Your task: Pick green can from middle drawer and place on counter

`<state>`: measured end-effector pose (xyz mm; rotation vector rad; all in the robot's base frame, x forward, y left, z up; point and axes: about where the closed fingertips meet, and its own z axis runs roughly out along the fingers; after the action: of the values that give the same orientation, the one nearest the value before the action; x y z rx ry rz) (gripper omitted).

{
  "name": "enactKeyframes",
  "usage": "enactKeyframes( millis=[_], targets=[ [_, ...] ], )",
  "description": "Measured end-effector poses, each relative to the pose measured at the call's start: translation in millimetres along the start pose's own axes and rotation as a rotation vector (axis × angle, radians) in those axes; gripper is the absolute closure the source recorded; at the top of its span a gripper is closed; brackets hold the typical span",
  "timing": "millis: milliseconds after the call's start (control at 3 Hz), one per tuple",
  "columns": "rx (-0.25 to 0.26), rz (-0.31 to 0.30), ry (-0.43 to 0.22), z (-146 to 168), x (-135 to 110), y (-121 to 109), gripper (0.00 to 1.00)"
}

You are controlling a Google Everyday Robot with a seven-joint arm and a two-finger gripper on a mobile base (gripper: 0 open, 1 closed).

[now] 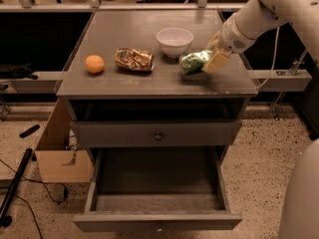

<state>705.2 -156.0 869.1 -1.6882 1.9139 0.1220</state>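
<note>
- The counter (149, 86) carries 4 obstacles in 1 row: orange (94, 63), crushed can (133, 59), white bowl (174, 40), green can (192, 62).
- The gripper (210, 62) sits at the green can's right side; its arm (254, 19) blocks the right-rear approach.
- The counter's front strip and rear-left area are free.
- The middle drawer (157, 219) stands open; its floor is reachable from above.

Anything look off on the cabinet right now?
The crushed can lies dented on the counter left of the white bowl. The green can lies tipped at the claw, near the right edge.
</note>
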Motion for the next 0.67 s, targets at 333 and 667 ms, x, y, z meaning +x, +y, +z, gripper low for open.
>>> enactKeyframes(
  millis=[333,667],
  targets=[
    [0.0,0.0,0.0,0.0,0.0,0.0,0.16],
    [0.0,0.0,0.0,0.2,0.0,0.0,0.0]
  ],
)
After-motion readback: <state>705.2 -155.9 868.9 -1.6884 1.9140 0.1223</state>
